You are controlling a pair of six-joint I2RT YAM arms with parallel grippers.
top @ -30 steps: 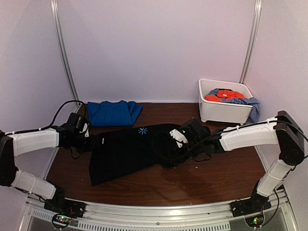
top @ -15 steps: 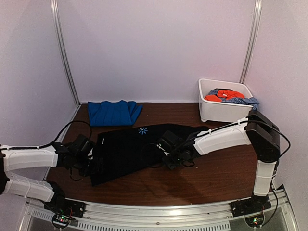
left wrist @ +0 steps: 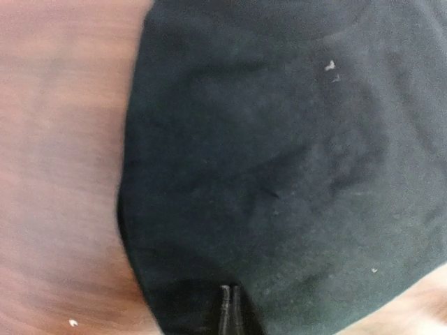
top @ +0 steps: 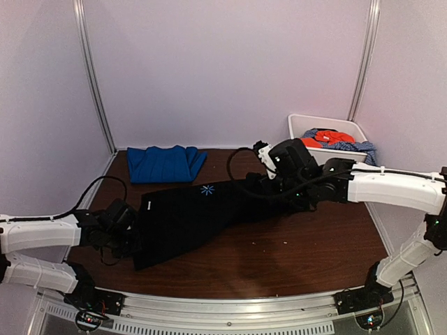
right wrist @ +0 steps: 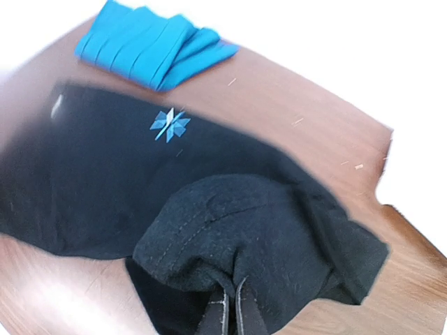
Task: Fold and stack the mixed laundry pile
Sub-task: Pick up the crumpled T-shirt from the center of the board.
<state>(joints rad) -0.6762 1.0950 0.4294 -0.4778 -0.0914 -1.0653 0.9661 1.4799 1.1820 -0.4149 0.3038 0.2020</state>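
While the right gripper [right wrist: 228,307] pinches a raised fold at the right end of the black garment [top: 188,216], the left gripper [left wrist: 227,314] is clamped on its near left corner, and the cloth lies across the middle of the table [top: 314,258]. The royal-blue garment [top: 164,164] sits folded at the far left. By my judgement the black one is barely begun. The orange-red garment [top: 325,137] and the blue-white speckled garment [top: 356,148] lie unfolded in the white tub [top: 318,164] at the far right.

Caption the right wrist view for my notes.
Right gripper shut on a raised fold of the black garment; folded blue garment lies beyond.
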